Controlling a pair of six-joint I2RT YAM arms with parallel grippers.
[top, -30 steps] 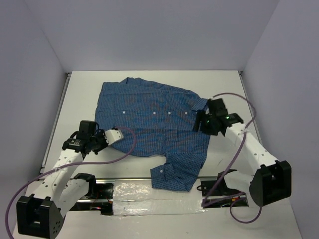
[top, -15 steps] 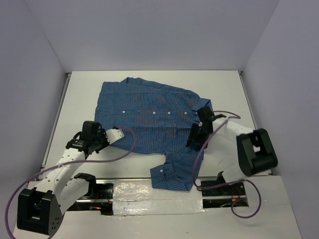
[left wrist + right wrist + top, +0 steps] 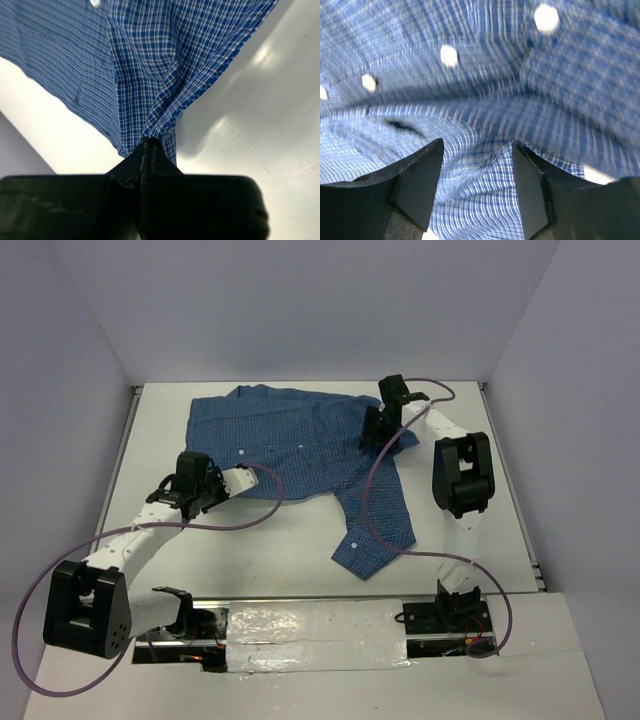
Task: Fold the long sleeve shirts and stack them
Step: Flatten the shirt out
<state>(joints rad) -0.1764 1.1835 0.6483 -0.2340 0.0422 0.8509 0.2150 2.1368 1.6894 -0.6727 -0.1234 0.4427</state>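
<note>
The blue checked long sleeve shirt (image 3: 290,440) lies spread on the white table, with one cuffed sleeve (image 3: 365,545) trailing toward the near side. My left gripper (image 3: 222,483) is shut on the shirt's near left edge; the left wrist view shows the cloth (image 3: 165,60) bunched into the closed left gripper (image 3: 150,142). My right gripper (image 3: 372,430) is over the shirt's far right part. In the right wrist view the right gripper (image 3: 477,150) is open just above blurred cloth (image 3: 480,75), which carries white buttons (image 3: 449,55).
Grey walls close in the table (image 3: 450,540) at the left, back and right. A metal rail with shiny plastic (image 3: 310,625) runs along the near edge. Purple cables (image 3: 375,490) loop from both arms, one of them across the sleeve.
The shirt has shifted toward the back of the table. My left gripper moved back with the edge it holds. My right arm swung from the shirt's right side to its far right part.
</note>
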